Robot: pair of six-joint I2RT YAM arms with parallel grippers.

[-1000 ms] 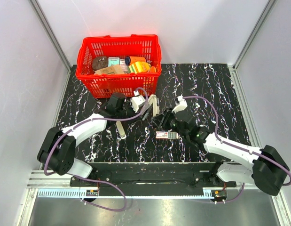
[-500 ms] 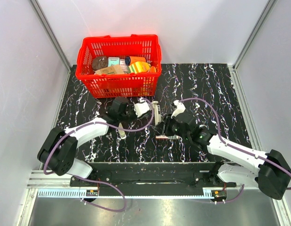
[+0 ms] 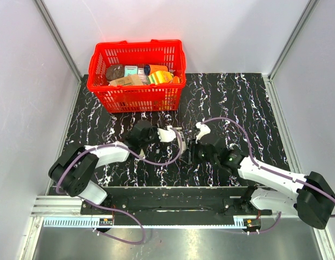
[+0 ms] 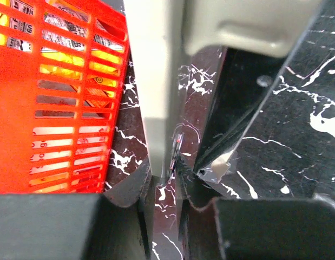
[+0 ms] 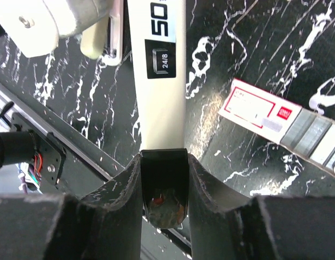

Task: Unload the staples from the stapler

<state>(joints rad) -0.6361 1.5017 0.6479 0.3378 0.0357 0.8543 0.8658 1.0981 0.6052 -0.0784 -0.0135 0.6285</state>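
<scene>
The left gripper (image 4: 163, 181) jaws pinch the stapler (image 5: 156, 81) by its pale top. The right gripper (image 5: 163, 162) jaws pinch its black end, near a red-and-white staple box (image 5: 259, 111).

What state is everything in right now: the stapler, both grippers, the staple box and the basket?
stapler: clamped at one end, label side facing the wrist camera; open or closed cannot be told.
right gripper: shut on the stapler.
left gripper: fingers nearly together at the stapler's other end; grip unclear.
staple box: lying flat, tray slid partly out, staples showing.
basket: upright, filled.
</scene>
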